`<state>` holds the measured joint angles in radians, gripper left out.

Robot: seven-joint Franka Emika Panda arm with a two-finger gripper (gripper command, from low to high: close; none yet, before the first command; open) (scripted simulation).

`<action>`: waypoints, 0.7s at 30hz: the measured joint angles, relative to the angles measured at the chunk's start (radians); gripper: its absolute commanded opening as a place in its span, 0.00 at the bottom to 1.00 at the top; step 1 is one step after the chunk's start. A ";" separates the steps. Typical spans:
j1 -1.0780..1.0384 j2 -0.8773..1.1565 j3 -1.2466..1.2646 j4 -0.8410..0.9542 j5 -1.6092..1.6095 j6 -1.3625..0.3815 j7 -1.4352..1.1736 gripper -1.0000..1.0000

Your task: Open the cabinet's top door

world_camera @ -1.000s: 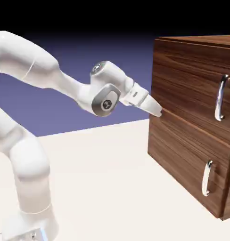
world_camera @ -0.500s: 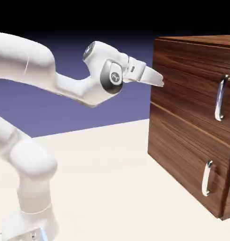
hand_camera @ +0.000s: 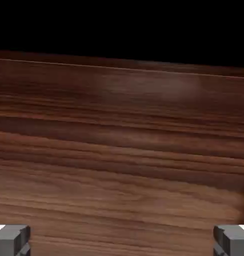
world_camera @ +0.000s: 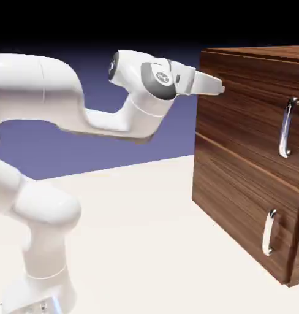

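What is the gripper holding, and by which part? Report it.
Nothing is held: the gripper is open, its tips wide apart with only the cabinet's wood showing between them.

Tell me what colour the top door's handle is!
The top door's handle is shiny silver, best seen in the exterior view.

Exterior cam: off to one side of arm (world_camera: 60, 92) and cabinet (world_camera: 238, 116), set back, sees both, cabinet cropped at the exterior view's right. Looks across the table (world_camera: 133, 233). Hand cam: looks out past the fingertips (hand_camera: 11, 241), close on wood, rolled slightly, top edge slanting. Overlap: cabinet's upper part; exact patch unclear.
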<state>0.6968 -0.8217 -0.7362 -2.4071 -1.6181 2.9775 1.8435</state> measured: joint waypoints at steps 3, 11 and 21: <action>0.055 -0.020 -0.059 0.032 -0.130 -0.005 0.089 0.50; 0.202 -0.074 -0.218 0.119 -0.478 -0.018 0.326 0.50; 0.387 -0.142 -0.416 0.227 -0.913 -0.034 0.622 0.50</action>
<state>1.0834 -0.9638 -1.1517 -2.1797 -2.5314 2.9439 2.4658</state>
